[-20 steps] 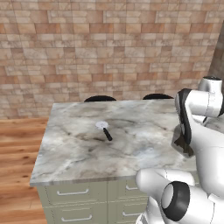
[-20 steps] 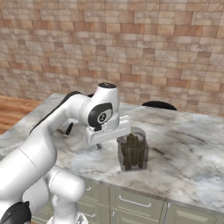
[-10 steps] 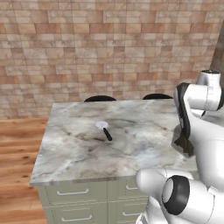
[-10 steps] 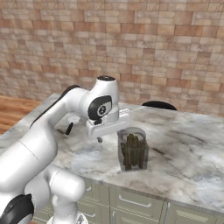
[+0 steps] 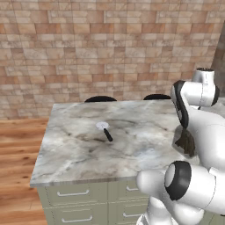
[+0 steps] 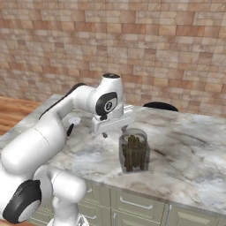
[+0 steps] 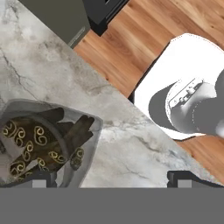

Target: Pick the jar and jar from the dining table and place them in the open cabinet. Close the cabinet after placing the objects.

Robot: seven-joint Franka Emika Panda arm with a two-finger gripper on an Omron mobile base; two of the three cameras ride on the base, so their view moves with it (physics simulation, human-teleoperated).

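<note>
one clear glass jar (image 6: 133, 150) is standing upright on the marble counter (image 6: 185, 145), near its front edge, with dark brown curled sticks showing through the glass. in the hand view the jar (image 7: 41, 146) is sitting at the lower left, its open mouth facing the camera and the rolled ends of the sticks visible inside. in the left base view only a sliver of the jar (image 5: 186, 143) is peeking out from behind the white arm. the tool (image 6: 115, 132) is hovering just above and slightly to the left of the jar's rim, its jaws spread wide and gripping nothing; the two dark fingertips (image 7: 186, 178) are sitting far apart at the bottom of the hand view, one beside the jar and one over bare marble. further back on the counter, well apart from the jar, a small white-headed utensil (image 5: 105, 130) with a black handle is lying flat. two dark chair backs (image 5: 100, 99) are rising just behind the far edge of the counter, in front of a brick wall (image 5: 88, 48). sage-green drawers (image 5: 74, 193) with thin silver handles are lining the counter's front, and a wooden floor (image 5: 17, 149) is stretching off to the left.
</note>
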